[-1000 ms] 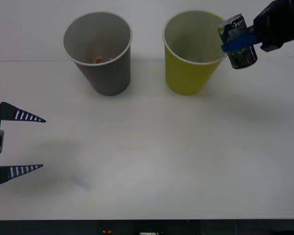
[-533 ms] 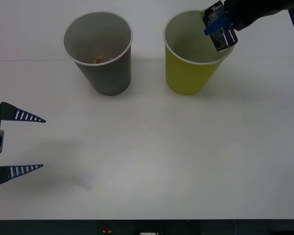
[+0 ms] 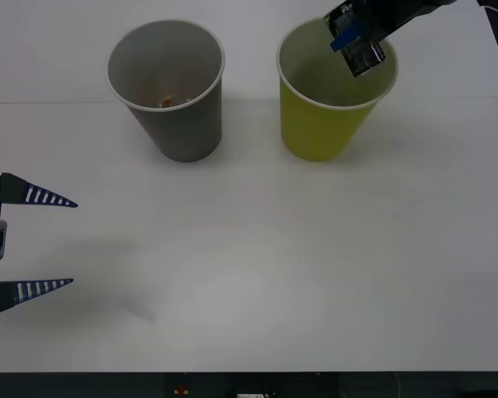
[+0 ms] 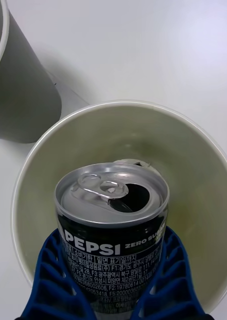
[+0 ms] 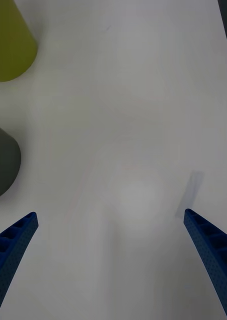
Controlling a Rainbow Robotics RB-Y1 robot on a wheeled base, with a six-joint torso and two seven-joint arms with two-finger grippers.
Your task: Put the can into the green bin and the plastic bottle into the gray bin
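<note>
**Can now over the green bin mouth**

Since a second ago the can [image 3: 358,46] is sitting further left, moved from beside the green bin [image 3: 324,124] to above its opening, tilted. It is hanging clamped in the right gripper [image 3: 347,39], blue ribbed fingers [image 4: 53,280] pressing both sides of the can. Looking small and dark, with white PEPSI lettering, silver top, pull tab, opening already punched. In the right wrist view the can [image 4: 112,225] is showing inside the ring of the bin's white rim [image 4: 123,107], pale inner wall all around it, not touching the wall as far as can be told.

Gray bin [image 3: 170,91] is standing upright just left of the green one, apart from it, something small and orange-brown lying at its bottom. Both are resting on the white table [image 3: 257,257].

Left gripper [image 3: 33,242] is idling at the table's left edge, fingers spread wide, holding nothing, well apart from both bins.
</note>
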